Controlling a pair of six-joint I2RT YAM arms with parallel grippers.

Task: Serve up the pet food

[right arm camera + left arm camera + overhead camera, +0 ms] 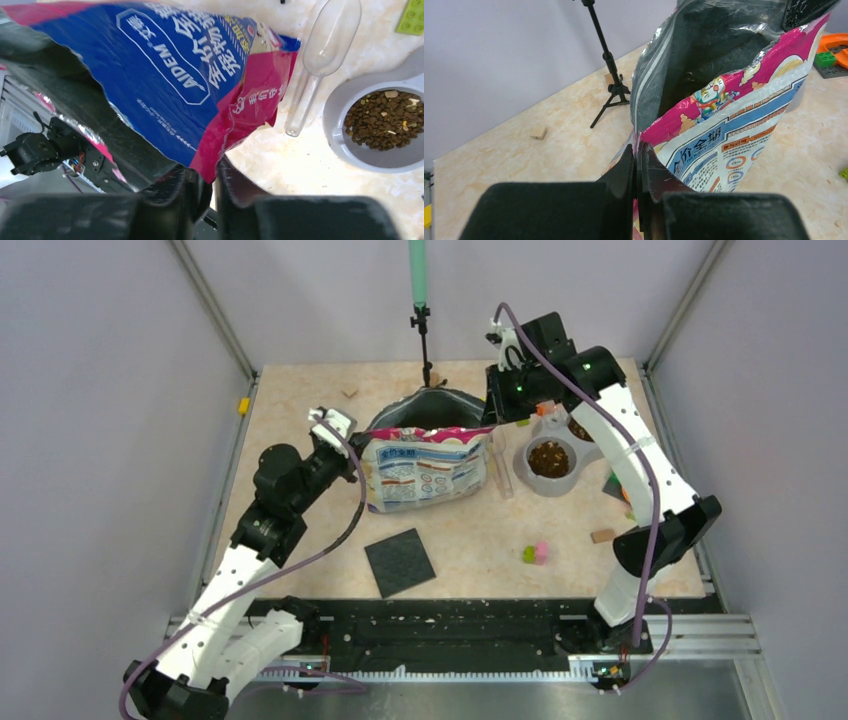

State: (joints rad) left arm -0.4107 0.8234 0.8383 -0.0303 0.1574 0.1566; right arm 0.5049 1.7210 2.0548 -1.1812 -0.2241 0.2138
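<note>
In the top view, a large glossy pink-and-blue printed bag (425, 470) is seen near the middle of the beige marbled table (470, 550), its dark mouth held open towards 12 o'clock. The left gripper (358, 448) is placed at the bag's 9 o'clock edge and the right gripper (493, 420) at its 2 o'clock corner. At 3 o'clock from the bag, a heap of small dark brown kibble (549, 457) is held in a round grey bowl (521, 466). A clear plastic scoop (500, 478) lies between bag and bowl. A flat black square mat (399, 562) is found at 6 o'clock from the bag, and a slim black tripod (424, 340) at 12 o'clock.

In the left wrist view, the left gripper (638, 150) is closed, with the bag's pink rim pinched between its black fingers. The bag's dark lining is exposed above. The tripod (611, 70) stands at 11 o'clock, with a small wooden block (538, 131) at 9 o'clock.

In the right wrist view, the bag's pink corner is loose in the right gripper (212, 176), whose fingers are nearly together. The scoop (327, 40) lies at 1 o'clock, and the kibble (385, 120) sits in the bowl (334, 117) at 3 o'clock.
</note>
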